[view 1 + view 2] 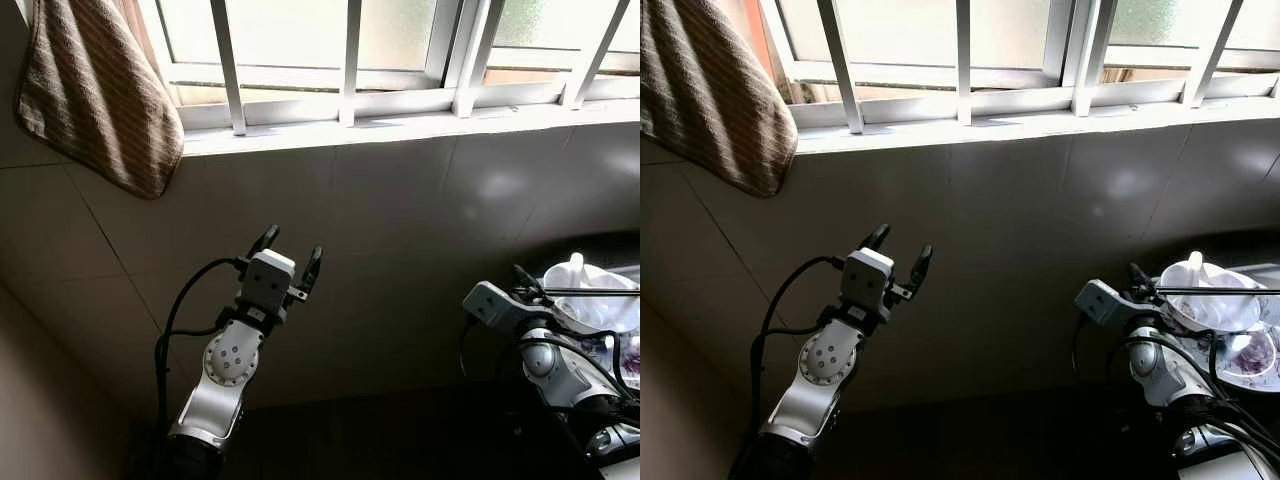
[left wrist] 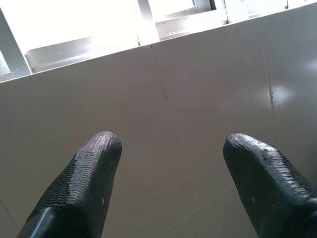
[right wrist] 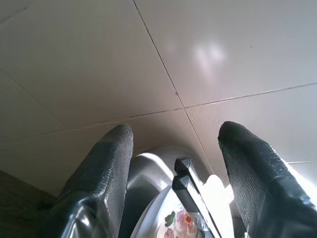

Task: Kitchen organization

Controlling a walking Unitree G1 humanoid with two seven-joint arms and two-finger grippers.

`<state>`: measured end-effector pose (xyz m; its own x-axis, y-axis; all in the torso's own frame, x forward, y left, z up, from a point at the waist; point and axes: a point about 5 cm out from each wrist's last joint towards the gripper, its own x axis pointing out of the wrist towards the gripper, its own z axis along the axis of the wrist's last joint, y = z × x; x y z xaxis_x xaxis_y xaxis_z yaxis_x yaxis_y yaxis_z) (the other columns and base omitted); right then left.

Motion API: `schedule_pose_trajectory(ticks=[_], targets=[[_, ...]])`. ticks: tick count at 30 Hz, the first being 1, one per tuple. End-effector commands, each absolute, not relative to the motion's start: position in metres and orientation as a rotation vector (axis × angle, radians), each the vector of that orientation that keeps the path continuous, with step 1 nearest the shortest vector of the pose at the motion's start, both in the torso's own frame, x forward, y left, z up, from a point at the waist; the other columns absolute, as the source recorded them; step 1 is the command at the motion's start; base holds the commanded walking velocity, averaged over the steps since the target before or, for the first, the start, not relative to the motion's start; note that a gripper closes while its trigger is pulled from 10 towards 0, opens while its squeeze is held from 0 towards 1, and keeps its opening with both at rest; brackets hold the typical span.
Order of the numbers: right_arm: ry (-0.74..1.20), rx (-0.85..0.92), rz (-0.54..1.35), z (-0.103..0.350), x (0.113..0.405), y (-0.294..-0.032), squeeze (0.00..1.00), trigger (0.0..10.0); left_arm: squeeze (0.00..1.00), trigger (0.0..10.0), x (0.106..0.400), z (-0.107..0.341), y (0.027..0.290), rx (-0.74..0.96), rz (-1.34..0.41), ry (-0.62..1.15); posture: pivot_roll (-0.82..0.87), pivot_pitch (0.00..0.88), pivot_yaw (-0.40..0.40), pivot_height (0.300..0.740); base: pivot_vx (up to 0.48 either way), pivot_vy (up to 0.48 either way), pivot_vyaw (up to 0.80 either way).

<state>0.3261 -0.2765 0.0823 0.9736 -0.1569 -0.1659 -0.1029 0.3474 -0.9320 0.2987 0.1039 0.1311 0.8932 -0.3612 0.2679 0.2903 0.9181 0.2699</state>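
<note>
Dishes [image 1: 1215, 300], a white bowl stacked over a patterned plate, sit just beyond the right gripper [image 3: 173, 163], which hangs empty with fingers spread, seemingly lined up to reach them. The left gripper [image 1: 288, 258], equally open and empty, points up at the tiled wall [image 1: 400, 220], probably parked clear. Above it runs a barred window [image 1: 350, 60]; a striped towel [image 1: 95, 90] hangs up to its left. The surface below is dark.

Daylight enters through the barred window [image 1: 350, 50] ahead of me, overexposed to near white. The tiled wall [image 1: 400, 260] below it is dim, with soft glare patches at the right. Near areas fall into deep shadow. My views are sharp, unblurred.
</note>
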Motion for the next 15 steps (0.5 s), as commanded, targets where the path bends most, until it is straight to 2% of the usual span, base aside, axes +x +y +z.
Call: schedule_pose_trajectory(ticks=[1,15], targets=[[0.228,-1.248,-0.053,0.089,0.329,-0.281,0.00,10.0,0.00,10.0,0.301,0.132,0.105,0.239,-0.338,-0.318,0.04,0.000,0.037,0.740,0.000,0.000,0.00],[0.250,-1.286,-0.071,0.091,0.329,-0.292,0.00,10.0,0.00,10.0,0.300,0.130,0.105,0.238,-0.334,-0.314,0.04,0.000,0.032,0.740,0.000,0.000,0.00]])
